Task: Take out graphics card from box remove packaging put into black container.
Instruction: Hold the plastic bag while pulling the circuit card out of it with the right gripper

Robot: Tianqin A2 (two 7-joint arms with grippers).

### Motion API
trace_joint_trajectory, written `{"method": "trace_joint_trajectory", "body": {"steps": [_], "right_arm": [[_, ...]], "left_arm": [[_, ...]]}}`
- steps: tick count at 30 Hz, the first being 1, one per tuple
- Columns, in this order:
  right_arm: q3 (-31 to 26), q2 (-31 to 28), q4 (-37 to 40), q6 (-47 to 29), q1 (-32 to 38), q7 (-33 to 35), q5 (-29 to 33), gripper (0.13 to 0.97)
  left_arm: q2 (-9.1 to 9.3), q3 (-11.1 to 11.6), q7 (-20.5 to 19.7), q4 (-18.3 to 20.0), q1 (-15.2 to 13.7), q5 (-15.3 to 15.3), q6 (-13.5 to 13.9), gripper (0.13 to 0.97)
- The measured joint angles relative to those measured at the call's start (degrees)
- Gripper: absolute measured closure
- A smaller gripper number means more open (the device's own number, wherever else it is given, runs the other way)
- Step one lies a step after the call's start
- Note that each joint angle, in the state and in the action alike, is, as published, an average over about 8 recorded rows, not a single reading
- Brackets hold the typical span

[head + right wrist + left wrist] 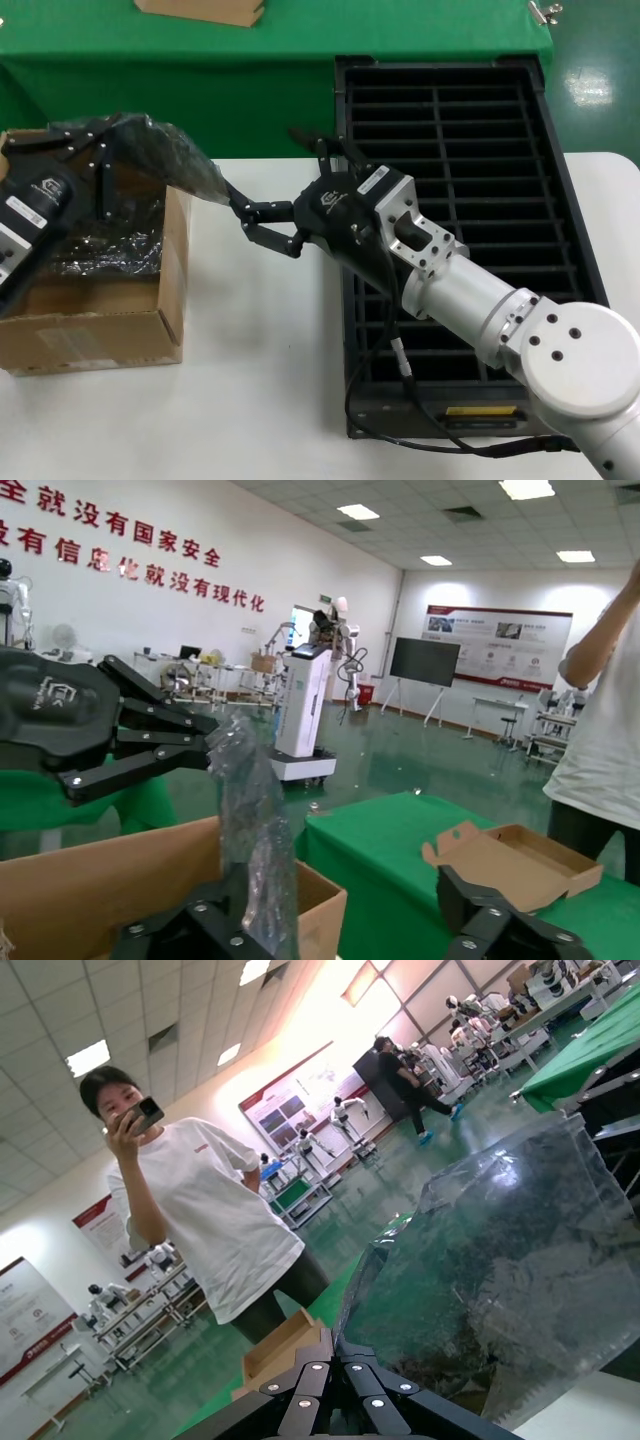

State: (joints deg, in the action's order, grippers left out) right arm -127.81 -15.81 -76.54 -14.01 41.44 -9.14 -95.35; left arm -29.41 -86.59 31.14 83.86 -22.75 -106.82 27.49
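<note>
The packaging (165, 155), a crinkly grey-silver bag, hangs above the open brown box (100, 325) at the left. The bag (500, 1280) is see-through and looks empty. My left gripper (108, 135) is over the box, shut on the bag's far edge (350, 1352). My right gripper (243, 213) reaches in from the right and is open, its fingers either side of the bag's lower corner (250, 820). The bag lies against one finger (195, 925). The black container (440, 65) stands at the right, under my right arm.
A green cloth (200, 80) covers the table behind, with a flat cardboard piece (200, 10) on it. A person in a white shirt (215, 1220) stands beyond that table. White tabletop (250, 400) lies between the box and the container.
</note>
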Motion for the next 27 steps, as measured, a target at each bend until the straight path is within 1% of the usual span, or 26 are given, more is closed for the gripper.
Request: {"method": "trace_joint_trajectory", "body": {"steps": [7, 11, 19, 20, 27], "right_arm": [[2.0, 0.5, -1.1, -1.5, -1.6, -1.8, 3.2, 0.541], [3.5, 1.0, -1.4, -2.5, -2.5, -1.7, 4.1, 0.541], [6.2, 2.4, -0.8, -4.8, -3.5, 0.1, 4.1, 0.745], [6.5, 2.6, -0.7, -5.1, -3.6, 0.4, 4.1, 0.745], [7.9, 3.9, 0.2, -6.8, -3.8, 2.1, 3.8, 0.864]], "left_arm": [[0.34, -0.4, -0.2, -0.7, -1.0, 0.6, -0.9, 0.958], [0.3, -0.6, -0.5, -0.8, -1.3, 1.1, -1.5, 0.958], [0.25, -1.1, -1.1, -1.3, -1.9, 2.0, -2.8, 0.958], [0.27, -1.2, -1.1, -1.3, -2.0, 2.1, -2.9, 0.958], [0.53, -2.0, -1.5, -1.1, -2.1, 2.6, -3.1, 0.958]]}}
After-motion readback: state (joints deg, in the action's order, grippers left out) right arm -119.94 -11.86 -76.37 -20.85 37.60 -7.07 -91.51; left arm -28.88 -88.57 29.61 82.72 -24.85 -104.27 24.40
